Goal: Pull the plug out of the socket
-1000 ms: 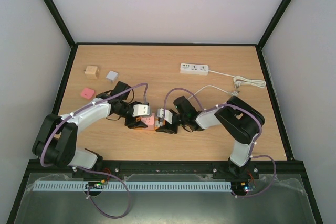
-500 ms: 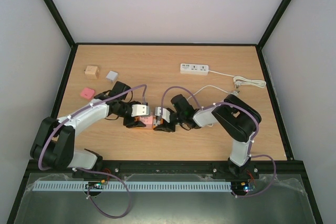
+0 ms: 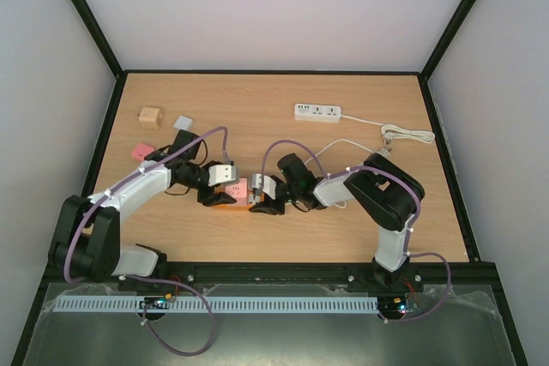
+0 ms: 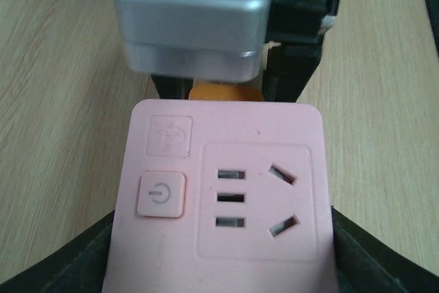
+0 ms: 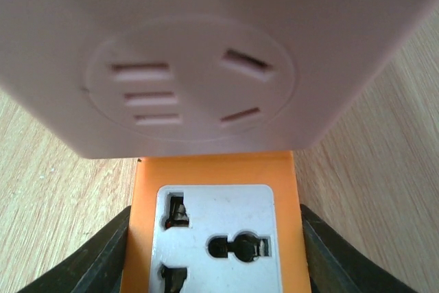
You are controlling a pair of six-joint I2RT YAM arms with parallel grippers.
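A pink socket block [image 4: 219, 190] with a power button sits between the dark fingers [image 4: 68, 262] of my left gripper [image 4: 223, 259], which is shut on its sides. Past its far end is an orange socket strip [image 4: 226, 92]. In the right wrist view that orange socket strip [image 5: 216, 169], with a white socket face, is clamped in my right gripper [image 5: 216, 259], and the pink socket block [image 5: 206, 32] is above its far end. From above, the pink socket block [image 3: 241, 188] lies low over the table between my left gripper [image 3: 219, 196] and my right gripper [image 3: 262, 203]. The two pieces have come apart.
A white power strip [image 3: 317, 112] lies at the back, its cable [image 3: 403, 133] trailing right. At the back left are a wooden cube [image 3: 150, 117], a grey cube [image 3: 183, 123] and a pink block [image 3: 141, 152] partly behind my left arm. A white cable [image 3: 339, 145] runs near my right arm.
My left gripper, holding the pink socket block, has shifted to the left and a little farther from the near edge, while my right gripper holds the orange socket strip nearly still.
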